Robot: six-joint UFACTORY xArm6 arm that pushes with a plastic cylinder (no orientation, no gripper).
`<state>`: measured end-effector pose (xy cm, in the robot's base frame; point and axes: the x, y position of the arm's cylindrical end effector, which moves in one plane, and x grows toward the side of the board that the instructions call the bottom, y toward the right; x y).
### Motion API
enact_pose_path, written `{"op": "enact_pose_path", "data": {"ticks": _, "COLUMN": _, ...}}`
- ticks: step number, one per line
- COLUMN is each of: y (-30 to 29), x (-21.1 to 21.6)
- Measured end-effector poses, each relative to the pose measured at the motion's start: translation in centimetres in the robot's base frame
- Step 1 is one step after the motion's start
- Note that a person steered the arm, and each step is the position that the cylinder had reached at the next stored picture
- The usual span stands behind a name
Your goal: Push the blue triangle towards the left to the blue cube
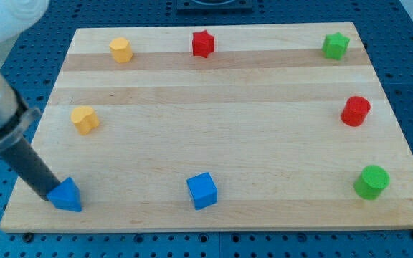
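Observation:
The blue triangle (67,195) lies near the bottom left corner of the wooden board (214,129). The blue cube (202,190) lies at the bottom middle, well to the view's right of the triangle. My tip (51,195) is at the triangle's left side, touching or nearly touching it. The dark rod rises from there up and to the view's left, toward the grey arm at the left edge.
A yellow block (85,120) lies at the left, another yellow block (121,50) at the top left. A red star (203,44) is at top middle, a green star (335,46) at top right. A red cylinder (355,111) and a green cylinder (371,181) stand on the right.

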<state>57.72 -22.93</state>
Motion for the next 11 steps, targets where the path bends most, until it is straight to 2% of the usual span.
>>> {"op": "enact_pose_path", "data": {"ticks": 1, "y": 3.0, "x": 1.4}}
{"op": "enact_pose_path", "data": {"ticks": 2, "y": 3.1, "x": 1.0}}
{"op": "enact_pose_path", "data": {"ticks": 4, "y": -1.6, "x": 1.5}}
{"op": "enact_pose_path", "data": {"ticks": 5, "y": -2.9, "x": 3.2}}
{"op": "enact_pose_path", "data": {"ticks": 7, "y": -1.9, "x": 4.1}}
{"op": "enact_pose_path", "data": {"ticks": 10, "y": 3.9, "x": 4.1}}
{"op": "enact_pose_path", "data": {"ticks": 11, "y": 7.9, "x": 4.1}}
